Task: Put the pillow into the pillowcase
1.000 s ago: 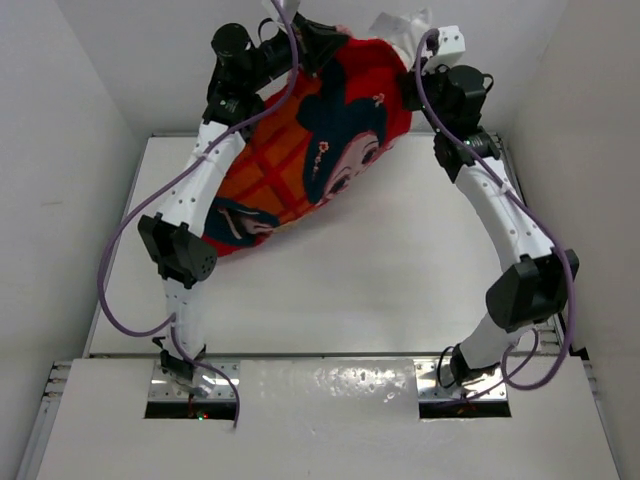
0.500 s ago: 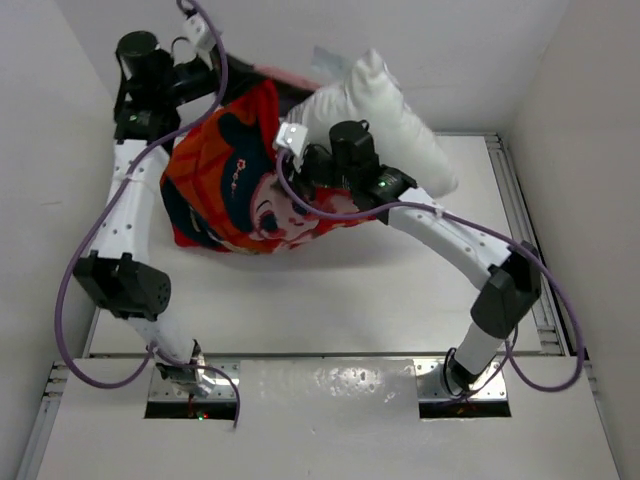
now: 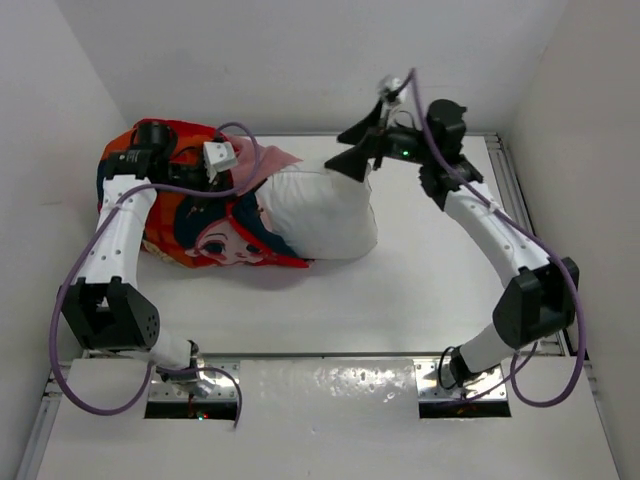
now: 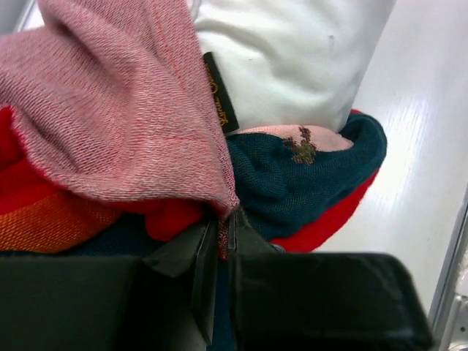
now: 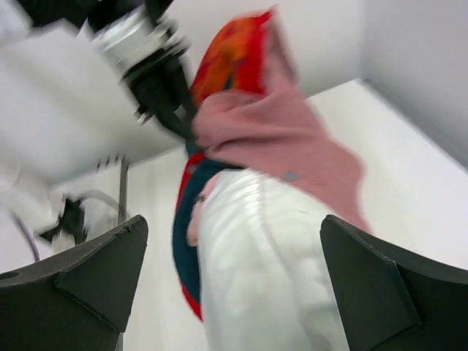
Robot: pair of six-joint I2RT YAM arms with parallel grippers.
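The red-orange pillowcase (image 3: 200, 225) lies on the table at the left, its cartoon face up. Its dull pink reverse (image 4: 110, 110) is folded back at the mouth. The white pillow (image 3: 325, 210) sticks out of that mouth to the right, partly inside. My left gripper (image 3: 250, 172) is shut on the pink edge of the pillowcase (image 5: 285, 146), and the cloth shows pinched between its fingertips (image 4: 221, 234). My right gripper (image 3: 358, 145) hovers open over the far end of the pillow (image 5: 270, 285). Its two black fingers (image 5: 95, 278) stand wide apart and hold nothing.
White walls close in on the table at the back, left and right. A metal rail (image 3: 512, 190) runs along the table's right edge. Both arm bases sit in the near panel (image 3: 330, 385). Bare tabletop (image 3: 420, 290) lies in front of the pillow.
The left arm came down from high up, and pillow and pillowcase now lie on the table at the left. The right gripper opened and pulled back to the right; the left kept its grip.
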